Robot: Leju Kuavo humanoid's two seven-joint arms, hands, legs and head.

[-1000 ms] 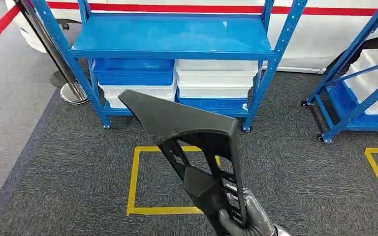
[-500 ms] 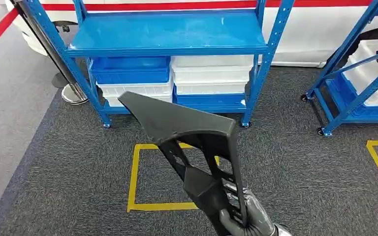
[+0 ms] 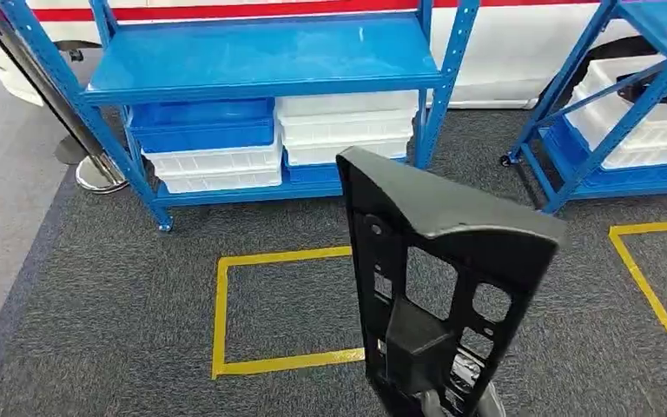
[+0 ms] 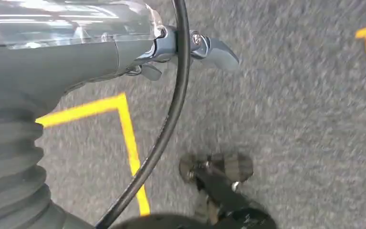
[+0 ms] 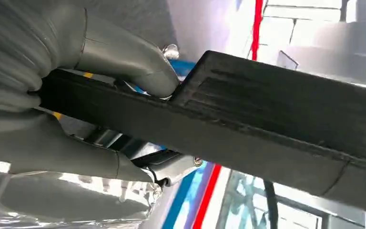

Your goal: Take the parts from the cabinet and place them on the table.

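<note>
A black plastic part point(image 3: 439, 287), a flat bracket with several cut-outs and a capped top edge, stands upright in front of me in the head view. My right hand point(image 3: 453, 401) grips its lower end at the picture's bottom edge, mostly hidden behind the part. In the right wrist view the grey thumb point(image 5: 124, 55) presses on the part's long black edge point(image 5: 276, 114). My left hand point(image 4: 190, 45) hangs over the grey carpet, holding nothing, with one finger stretched out.
A blue shelf rack point(image 3: 260, 56) stands ahead with white bins point(image 3: 347, 126) and blue bins point(image 3: 200, 126) on its lower level. A second blue rack point(image 3: 625, 113) is at the right. A yellow tape square point(image 3: 220, 313) marks the carpet. A stanchion base point(image 3: 95, 174) stands at the left.
The part has turned in my right hand, its holed face now toward me, and sits further right. The camera has shifted, so racks and tape lie further left.
</note>
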